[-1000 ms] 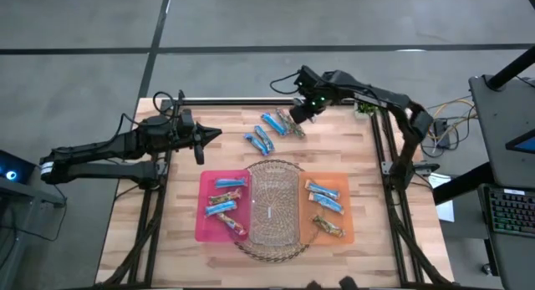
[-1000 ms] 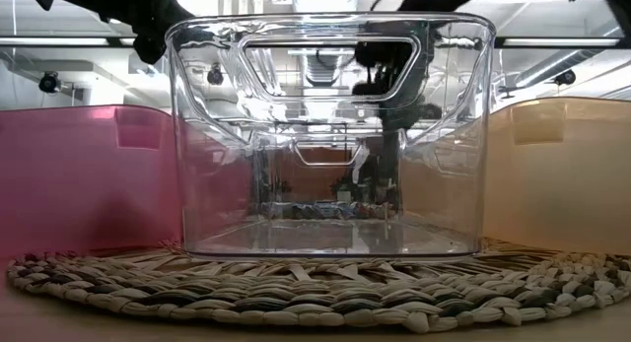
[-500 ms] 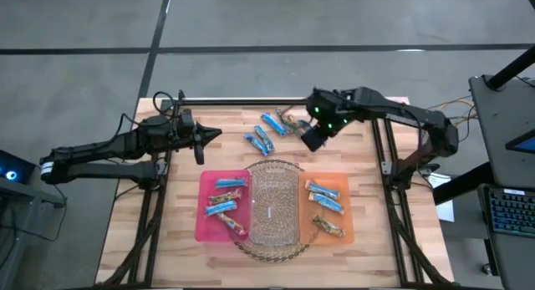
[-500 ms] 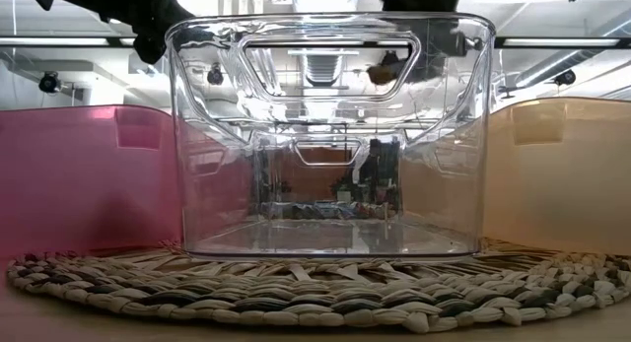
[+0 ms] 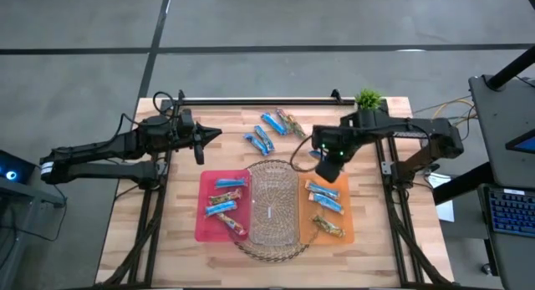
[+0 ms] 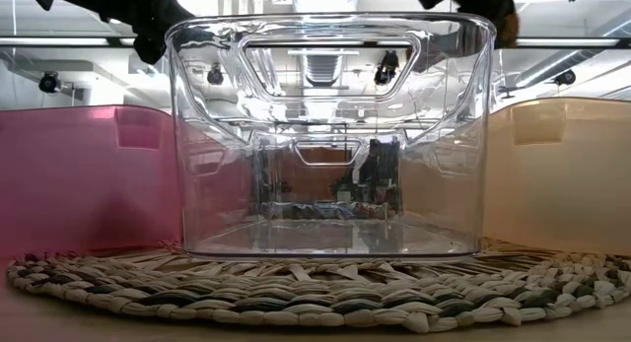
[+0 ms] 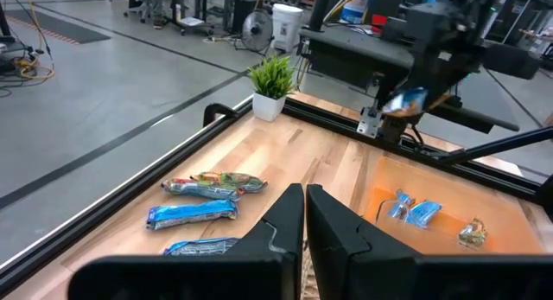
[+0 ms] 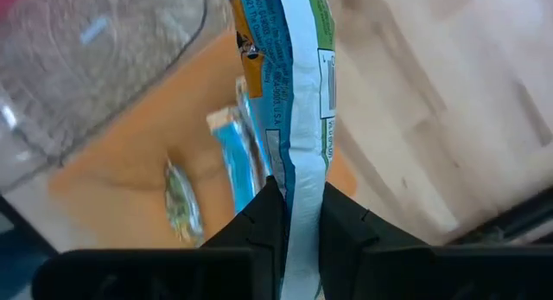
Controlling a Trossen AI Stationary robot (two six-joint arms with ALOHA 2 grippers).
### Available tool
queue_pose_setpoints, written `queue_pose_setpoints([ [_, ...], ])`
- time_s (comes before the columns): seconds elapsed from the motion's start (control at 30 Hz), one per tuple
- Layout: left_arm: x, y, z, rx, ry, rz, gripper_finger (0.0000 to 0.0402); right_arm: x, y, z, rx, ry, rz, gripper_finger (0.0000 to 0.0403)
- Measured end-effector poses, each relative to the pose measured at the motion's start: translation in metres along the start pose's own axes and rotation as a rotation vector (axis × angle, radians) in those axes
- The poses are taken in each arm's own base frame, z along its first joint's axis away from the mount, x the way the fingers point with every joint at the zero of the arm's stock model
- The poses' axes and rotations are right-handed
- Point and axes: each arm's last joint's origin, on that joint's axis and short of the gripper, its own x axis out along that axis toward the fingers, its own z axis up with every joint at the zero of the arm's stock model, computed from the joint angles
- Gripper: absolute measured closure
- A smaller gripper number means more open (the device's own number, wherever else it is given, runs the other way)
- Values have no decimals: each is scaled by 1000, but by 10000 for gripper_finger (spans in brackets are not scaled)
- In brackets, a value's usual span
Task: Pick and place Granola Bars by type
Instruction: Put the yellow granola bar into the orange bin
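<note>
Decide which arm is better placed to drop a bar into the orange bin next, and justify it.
The right. Its gripper is shut on a blue bar above the orange bin; the left gripper is shut, empty and far off.

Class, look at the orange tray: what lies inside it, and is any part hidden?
Inside the orange tray lie three bars. The right gripper, gripping a blue bar, hangs over its far edge, hiding that corner.

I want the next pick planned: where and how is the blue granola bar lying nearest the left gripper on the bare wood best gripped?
Probably across the middle of the blue bar, from straight above: it lies flat and free on the table, narrow enough for the jaws to span. The left gripper is shut now and would need to open.
</note>
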Motion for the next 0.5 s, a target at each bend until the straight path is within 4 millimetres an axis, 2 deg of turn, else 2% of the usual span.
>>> queue_pose_setpoints([
  [0.33,0,0,0,-1,0,-1,401,4,30,-29,-130,47,32,365],
  [0.5,0,0,0,-1,0,-1,401,20,42,-42,-157,97,54,365],
])
